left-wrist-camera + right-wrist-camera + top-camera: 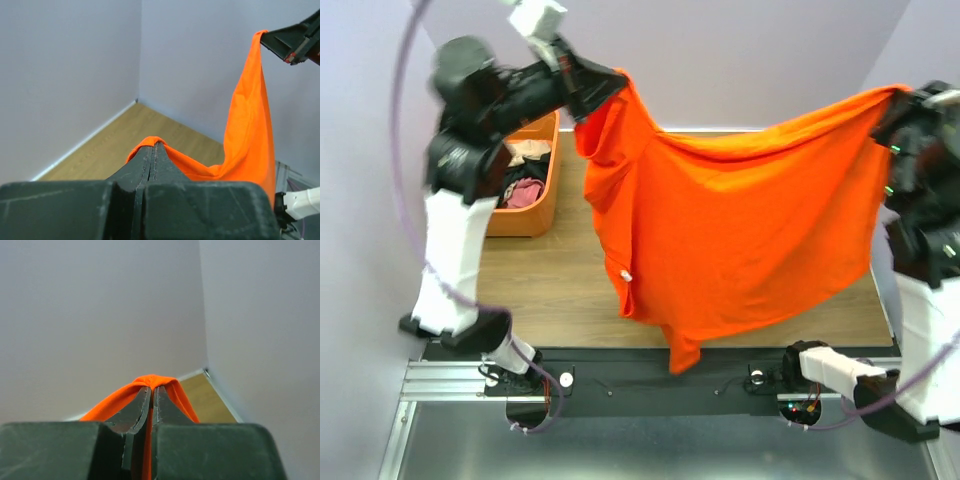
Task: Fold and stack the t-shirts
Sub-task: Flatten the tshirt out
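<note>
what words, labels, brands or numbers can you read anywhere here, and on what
None can be read.
The orange t-shirt is plain, with no print showing.
A small white tag on its edge is too small to read.
The orange tub shows no marking.

L arm raised high, L pincer clamped tight, R arm raised, R pincer clamped

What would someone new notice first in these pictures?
The bright orange t-shirt dominates, hung in the air over the wooden table like a banner. The left pincer grips its upper left end and the right pincer its upper right end, both shut on the cloth. At the table's far left sits an orange tub with more clothes inside.
</note>
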Controlling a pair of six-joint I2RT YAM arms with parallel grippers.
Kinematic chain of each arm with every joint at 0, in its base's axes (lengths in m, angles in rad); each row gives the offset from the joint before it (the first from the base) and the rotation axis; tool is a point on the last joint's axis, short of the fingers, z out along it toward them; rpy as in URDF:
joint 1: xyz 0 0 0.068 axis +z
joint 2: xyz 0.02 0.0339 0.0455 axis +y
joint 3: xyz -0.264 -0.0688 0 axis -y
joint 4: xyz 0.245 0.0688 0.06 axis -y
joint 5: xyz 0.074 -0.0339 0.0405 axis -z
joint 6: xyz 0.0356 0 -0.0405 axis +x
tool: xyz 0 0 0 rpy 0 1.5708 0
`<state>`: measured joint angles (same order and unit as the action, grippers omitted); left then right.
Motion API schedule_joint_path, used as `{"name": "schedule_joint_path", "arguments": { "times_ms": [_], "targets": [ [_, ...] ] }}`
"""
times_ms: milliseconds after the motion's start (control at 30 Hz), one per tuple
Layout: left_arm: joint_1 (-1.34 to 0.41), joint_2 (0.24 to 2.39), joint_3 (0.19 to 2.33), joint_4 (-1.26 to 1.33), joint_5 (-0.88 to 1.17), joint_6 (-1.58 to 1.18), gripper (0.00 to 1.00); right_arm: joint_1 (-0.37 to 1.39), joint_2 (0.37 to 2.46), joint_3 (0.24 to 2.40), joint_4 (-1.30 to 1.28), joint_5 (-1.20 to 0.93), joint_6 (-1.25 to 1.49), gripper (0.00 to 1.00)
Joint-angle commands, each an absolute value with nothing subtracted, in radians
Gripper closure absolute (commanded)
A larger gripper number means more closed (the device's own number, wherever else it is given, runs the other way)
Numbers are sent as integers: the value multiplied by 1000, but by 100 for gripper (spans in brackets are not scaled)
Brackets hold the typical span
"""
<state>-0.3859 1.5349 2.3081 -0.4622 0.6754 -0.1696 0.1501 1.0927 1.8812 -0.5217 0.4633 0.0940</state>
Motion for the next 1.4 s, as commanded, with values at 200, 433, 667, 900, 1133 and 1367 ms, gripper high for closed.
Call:
{"name": "schedule_joint_path", "arguments": {
  "times_ms": [200,433,667,900,1133,1367],
  "targets": [
    [-393,2199,2519,-407,610,-107,51,47,1461,1520,-316,534,162,100],
    [-405,2162,2403,-249,230,-134,1,-18,1755,1638,-345,460,206,25],
    [-437,1916,1957,-290,249,-147,1,-17,1637,1462,-345,225,186,18],
    [-446,1812,1648,-302,179,-273,1,-17,1554,1270,-347,-21,206,18],
    [-448,1864,1589,-293,239,-347,2,-17,1617,1249,-347,-184,209,18],
    [-446,1971,1594,-313,271,-370,1,-17,1730,1261,-347,-195,201,19]
  ]
}}
